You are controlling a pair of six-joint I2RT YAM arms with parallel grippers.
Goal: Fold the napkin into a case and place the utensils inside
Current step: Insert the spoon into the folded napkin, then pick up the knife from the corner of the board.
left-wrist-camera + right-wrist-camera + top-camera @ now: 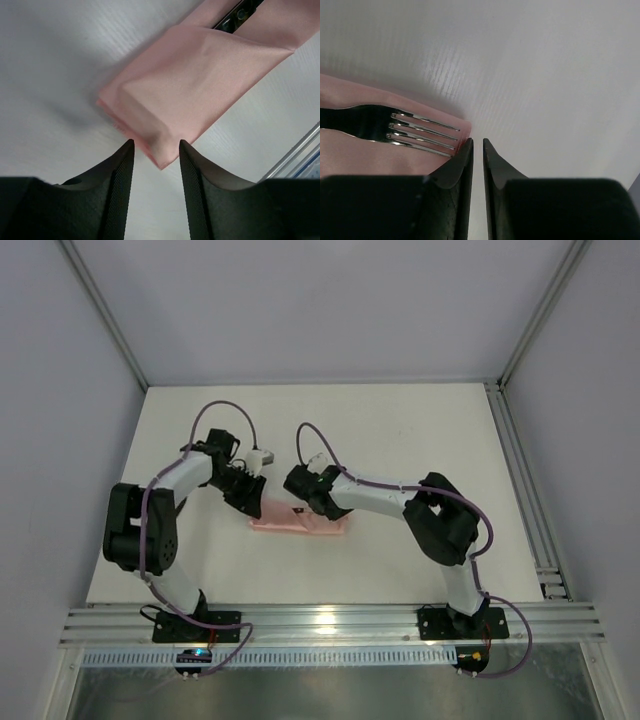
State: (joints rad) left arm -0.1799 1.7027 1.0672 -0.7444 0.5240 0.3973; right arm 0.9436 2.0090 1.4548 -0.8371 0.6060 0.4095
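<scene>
Left wrist view: nearest the lens, the left claw (pixel 156 150) stands spread, its black ribbed fingers apart and pinching nothing. The near corner of the soft salmon-pink cloth napkin (pixel 200 75) pokes just between their tips. The napkin lies flat on the white table (pixel 50 60) as a narrow oblong packet, so folding it into a case looks done. At its far end a dark thing (pixel 235 15) shows in a slit between pink layers; I cannot tell what it is.

In the right wrist view, the right claw (pixel 476 147) is all but pressed together, with a thin slit between its jaws and nothing gripped. Just beside it lies the slim fork with silvery prongs (pixel 420 132), its head bare on the pink cloth near the edge. Whether its handle is tucked under a layer is hidden.

By my judgement the task is near its end. What is left is putting in another slim, dark utensil, still on the table at the left.
</scene>
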